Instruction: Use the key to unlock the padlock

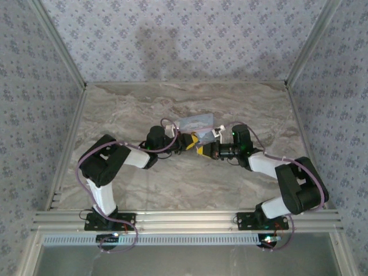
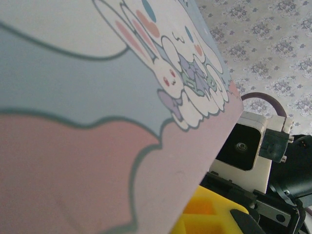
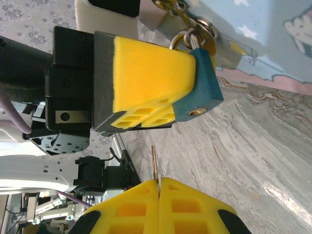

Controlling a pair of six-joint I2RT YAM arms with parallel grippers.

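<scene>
The pale blue cartoon-printed tin (image 3: 263, 34) lies at mid-table (image 1: 195, 122). The small teal padlock (image 3: 202, 87) hangs by its shackle from the tin's metal hasp (image 3: 187, 24), with its brass keyhole facing down-right. My left gripper (image 3: 187, 95) is shut on the padlock, its yellow fingers (image 3: 146, 73) clamping the lock's body. Below it, my right gripper (image 3: 158, 179) is shut on the key (image 3: 154, 163). The thin blade points up toward the padlock with a gap between them. In the left wrist view the tin (image 2: 97, 122) hides most of my fingers (image 2: 207, 217).
Both arms meet at the table's middle, left gripper (image 1: 187, 142) facing right gripper (image 1: 202, 150). The right arm's white wrist camera housing (image 2: 243, 151) sits just beyond the tin. Marble tabletop (image 1: 144, 103) lies open all round, bounded by patterned walls and a metal rail at the near edge.
</scene>
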